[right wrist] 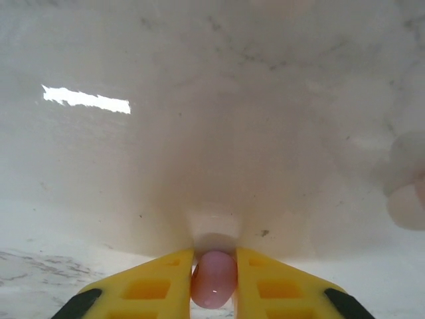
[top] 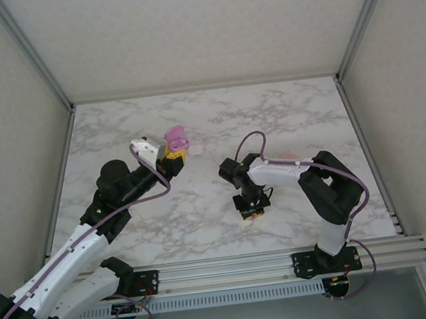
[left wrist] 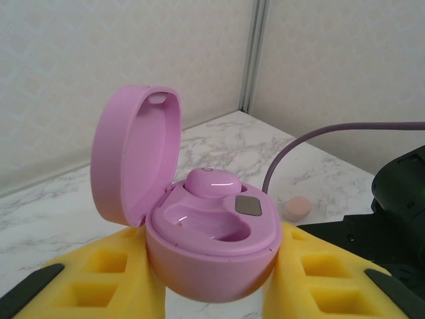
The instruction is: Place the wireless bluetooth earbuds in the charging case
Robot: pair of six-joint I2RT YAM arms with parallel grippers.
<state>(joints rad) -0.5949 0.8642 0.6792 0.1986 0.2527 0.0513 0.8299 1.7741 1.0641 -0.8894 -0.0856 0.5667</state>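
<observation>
My left gripper point(left wrist: 211, 272) is shut on a pink charging case point(left wrist: 211, 252), its yellow fingers point(left wrist: 99, 279) pressing both sides. The lid point(left wrist: 136, 153) stands open. One pink earbud point(left wrist: 212, 183) sits in the far slot, and the near slot point(left wrist: 216, 226) is bare. In the top view this gripper point(top: 172, 155) holds the case point(top: 175, 139) above the table's left middle. My right gripper point(right wrist: 214, 269) is shut on a second pink earbud point(right wrist: 214, 279), right down at the marble. In the top view it point(top: 251, 212) points down at the table's near middle.
A small peach-pink disc point(left wrist: 297, 208) lies on the marble table point(top: 292, 112) beyond the case, near the right arm's black link point(left wrist: 398, 199). A pale blurred round thing point(right wrist: 406, 199) shows at the right edge of the right wrist view. White walls enclose the table.
</observation>
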